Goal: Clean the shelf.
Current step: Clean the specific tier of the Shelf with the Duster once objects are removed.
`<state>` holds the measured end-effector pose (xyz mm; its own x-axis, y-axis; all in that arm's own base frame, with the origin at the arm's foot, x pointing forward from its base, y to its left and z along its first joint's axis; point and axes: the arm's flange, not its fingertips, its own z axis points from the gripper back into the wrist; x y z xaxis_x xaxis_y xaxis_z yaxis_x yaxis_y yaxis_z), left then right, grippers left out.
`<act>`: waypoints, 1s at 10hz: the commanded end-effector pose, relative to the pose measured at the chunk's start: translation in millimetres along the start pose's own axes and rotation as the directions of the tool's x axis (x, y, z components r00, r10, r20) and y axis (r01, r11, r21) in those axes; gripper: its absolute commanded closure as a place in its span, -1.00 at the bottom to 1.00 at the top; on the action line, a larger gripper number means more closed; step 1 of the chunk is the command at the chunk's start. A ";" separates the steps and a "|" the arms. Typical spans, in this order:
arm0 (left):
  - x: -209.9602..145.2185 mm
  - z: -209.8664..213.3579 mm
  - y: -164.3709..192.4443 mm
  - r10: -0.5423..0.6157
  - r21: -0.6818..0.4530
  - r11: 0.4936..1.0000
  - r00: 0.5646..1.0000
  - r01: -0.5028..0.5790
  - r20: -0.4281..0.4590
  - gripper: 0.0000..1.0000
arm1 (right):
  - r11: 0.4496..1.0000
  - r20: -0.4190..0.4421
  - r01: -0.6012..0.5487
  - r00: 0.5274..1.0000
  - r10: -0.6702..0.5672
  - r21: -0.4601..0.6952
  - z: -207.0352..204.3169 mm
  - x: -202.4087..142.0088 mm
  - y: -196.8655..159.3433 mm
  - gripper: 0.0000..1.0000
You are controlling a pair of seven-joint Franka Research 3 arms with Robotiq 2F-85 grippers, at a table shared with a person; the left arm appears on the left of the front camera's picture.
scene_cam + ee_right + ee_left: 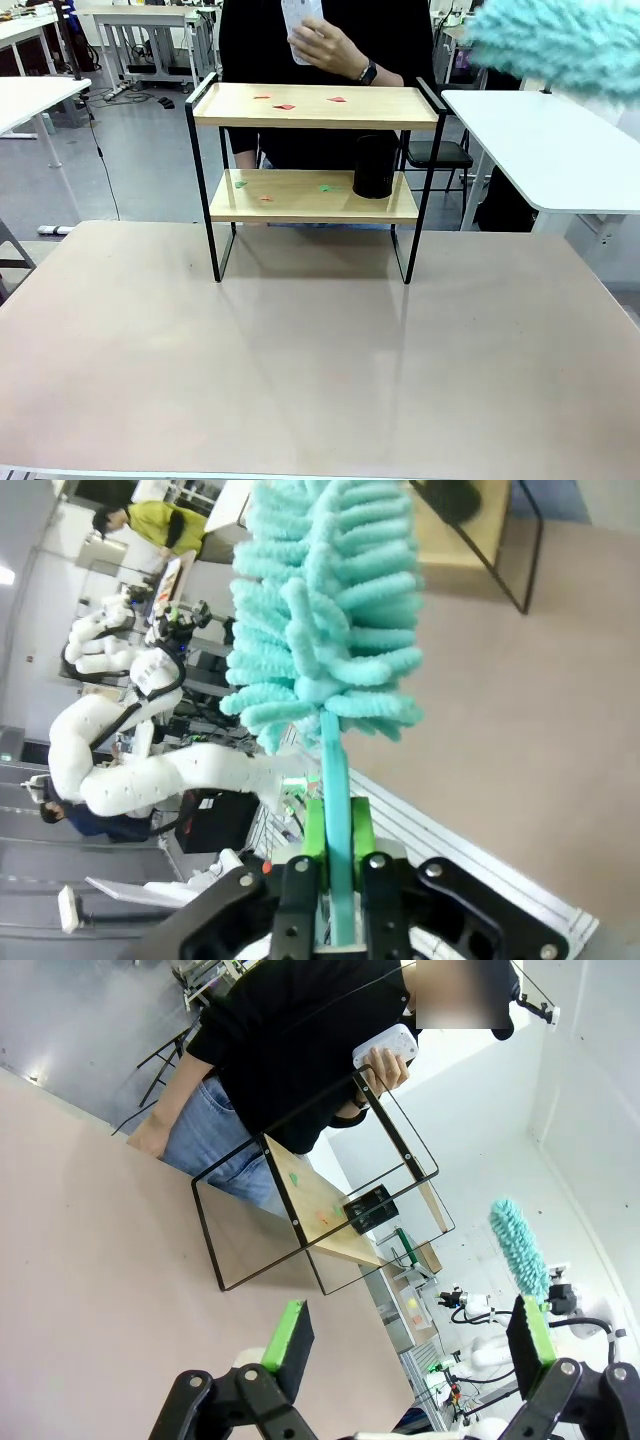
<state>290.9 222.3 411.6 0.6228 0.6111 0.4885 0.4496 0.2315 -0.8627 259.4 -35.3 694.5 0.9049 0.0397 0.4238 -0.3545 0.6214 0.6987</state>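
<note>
Shelf point(310, 105) may lose its black container point(375, 167) if the duster point(560, 40), clenched in right fingers point(313, 830), sweeps wide; left fingers point(290, 1335) are released.

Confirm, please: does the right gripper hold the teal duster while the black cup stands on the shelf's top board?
Not quite: the black cup stands on the lower board of the shelf, as the front view shows. The right gripper does hold the teal duster.

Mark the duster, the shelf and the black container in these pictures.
duster point(320, 610), right wrist view, on its fluffy teal head.
shelf point(400, 108), front view, on bare wood of its top board.
black container point(375, 167), front view, on its side wall.
</note>
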 end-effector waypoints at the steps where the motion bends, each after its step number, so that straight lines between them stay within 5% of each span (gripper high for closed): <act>1: -5.4 -1.0 -3.3 -0.024 -0.010 1.000 1.000 0.024 -0.006 -1.00 | 0.997 0.016 -0.021 1.000 0.022 -0.076 -43.3 51.3 24.1 0.75; 3: -5.4 -1.0 -3.3 -0.024 -0.010 1.000 1.000 0.024 -0.006 -1.00 | 0.980 0.037 -0.041 0.998 0.049 -0.194 -91.3 88.8 52.6 0.75; 7: -5.4 -1.0 -3.3 -0.024 -0.010 1.000 1.000 0.024 -0.006 -1.00 | 0.968 -0.012 -0.045 0.999 0.044 -0.245 -169.1 137.9 57.3 0.75; 8: -5.4 -1.0 -3.3 -0.024 -0.010 1.000 1.000 0.024 -0.006 -1.00 | 0.967 -0.006 -0.036 0.999 0.036 -0.253 -180.6 143.1 54.8 1.00; 10: -5.4 -1.0 -3.3 -0.024 -0.010 1.000 1.000 0.024 -0.006 -1.00 | 0.957 0.002 -0.025 1.000 0.027 -0.290 -206.2 153.4 51.6 1.00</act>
<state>291.6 223.2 412.8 0.6222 0.6094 0.4914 0.4513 0.2336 -0.8612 423.0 157.2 668.3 0.8940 0.0895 0.4390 -0.3247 0.8046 0.4971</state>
